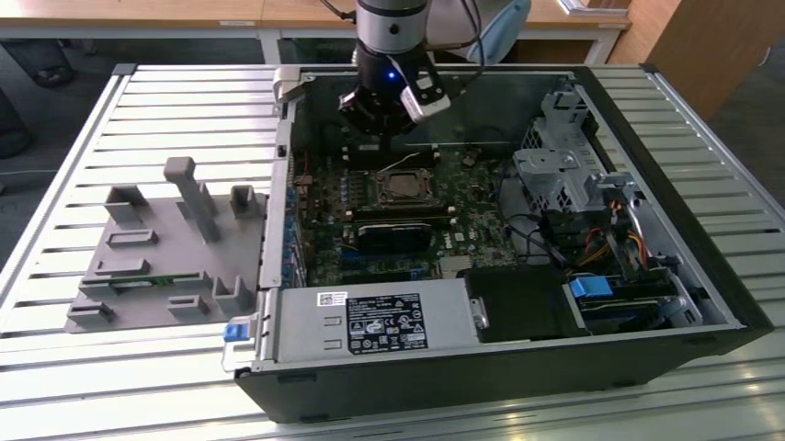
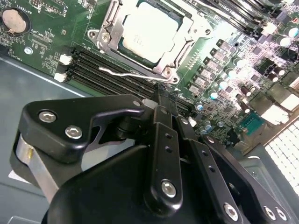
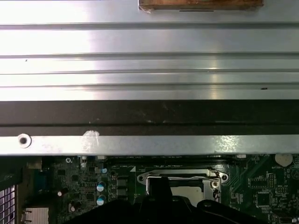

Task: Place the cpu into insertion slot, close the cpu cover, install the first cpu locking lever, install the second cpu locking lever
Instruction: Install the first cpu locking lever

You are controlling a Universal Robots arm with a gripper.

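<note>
The cpu [image 2: 148,29] lies silver-topped in the insertion slot [image 1: 403,187] on the green board. The cpu cover [image 2: 108,27] lies flat around it as a silver frame. A thin wire locking lever [image 2: 125,73] runs loose along the socket's side nearest my gripper; in the exterior view it angles up behind the socket. My black gripper [image 2: 160,99] hangs just off that side, its tip close to the lever's end, fingers [image 2: 161,140] drawn together with nothing seen between them. In the exterior view the gripper [image 1: 382,129] hovers above the board behind the socket. The first wrist view shows the cover [image 3: 181,178] above the gripper [image 3: 161,186].
The open computer case [image 1: 638,303] lies on a slatted metal table [image 1: 184,101]. Black memory slots [image 2: 110,70] run between lever and gripper. Drive cages and cables [image 1: 576,184] crowd the exterior view's right. A grey fixture block [image 1: 165,248] sits on the exterior view's left.
</note>
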